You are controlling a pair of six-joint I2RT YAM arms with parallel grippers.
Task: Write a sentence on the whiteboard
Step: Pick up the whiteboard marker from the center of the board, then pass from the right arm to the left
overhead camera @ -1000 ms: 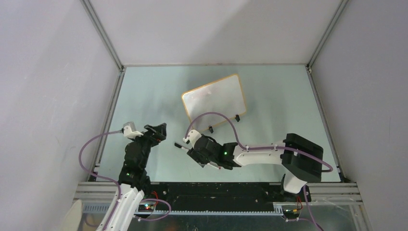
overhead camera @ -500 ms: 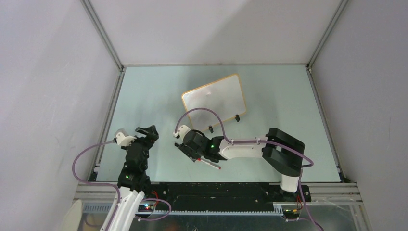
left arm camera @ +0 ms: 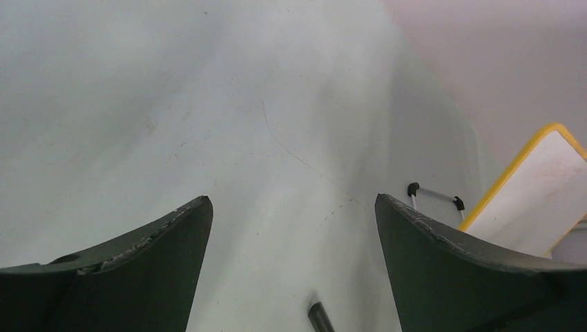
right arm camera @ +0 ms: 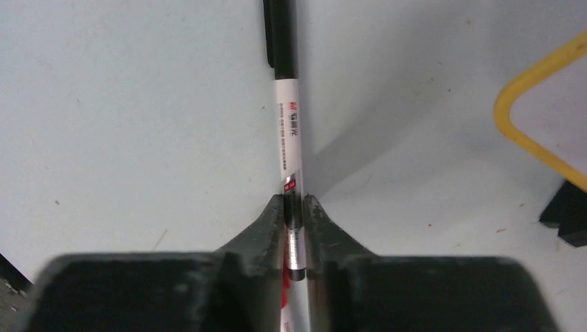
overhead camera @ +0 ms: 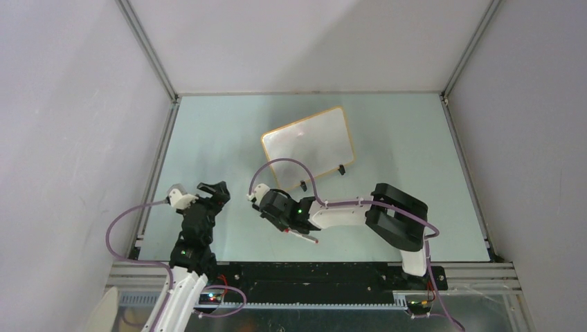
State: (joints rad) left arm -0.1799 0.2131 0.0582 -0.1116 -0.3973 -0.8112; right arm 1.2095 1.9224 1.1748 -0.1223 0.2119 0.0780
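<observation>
The whiteboard (overhead camera: pixel 308 142), orange-framed with a white face, stands tilted at the back centre of the table; I see no sentence on it. One framed corner of it shows in the right wrist view (right arm camera: pixel 533 138), and its edge appears in the left wrist view (left arm camera: pixel 533 200). A white marker (right arm camera: pixel 287 138) with a black cap lies on the table. My right gripper (right arm camera: pixel 295 200) is shut on its barrel, low over the table near the front (overhead camera: pixel 282 221). A second, red-tipped marker lies behind it. My left gripper (left arm camera: pixel 291 200) is open with nothing between its fingers, at the near left (overhead camera: pixel 214 190).
Two black clip feet (overhead camera: pixel 303 185) (overhead camera: pixel 342 169) stand at the board's near edge. Grey walls with metal corner rails (overhead camera: pixel 149 52) close in the table on three sides. A purple cable (overhead camera: pixel 291 164) loops from the right wrist toward the board.
My right arm swung left and down, and its jaws closed on the marker. My left arm drew back toward the near left, still open.
</observation>
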